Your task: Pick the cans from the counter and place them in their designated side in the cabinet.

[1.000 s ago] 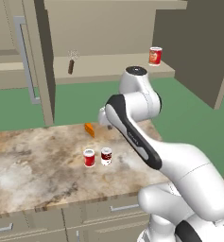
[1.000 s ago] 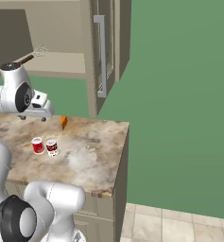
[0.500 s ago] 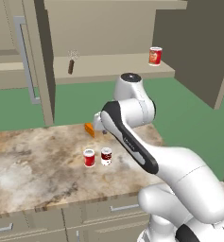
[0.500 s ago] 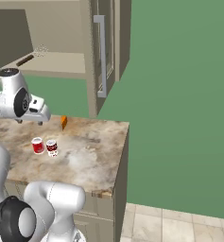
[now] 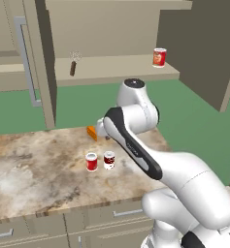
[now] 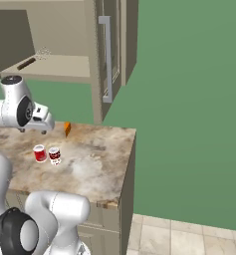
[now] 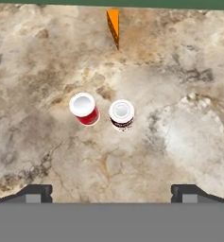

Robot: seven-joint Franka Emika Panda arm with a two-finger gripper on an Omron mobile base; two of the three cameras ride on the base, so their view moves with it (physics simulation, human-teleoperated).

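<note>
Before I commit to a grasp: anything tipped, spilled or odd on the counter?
Nothing stands out. The bright red can and the maroon-and-white labelled can stand upright, close side by side on the marbled stone counter, an orange wedge lying beyond them.

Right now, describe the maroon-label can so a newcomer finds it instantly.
Start at the marbled counter below the open cabinet. Two small cans stand upright side by side mid-slab. The maroon-label can has a dark maroon-and-white label; the red can beside it is plain bright red.
</note>
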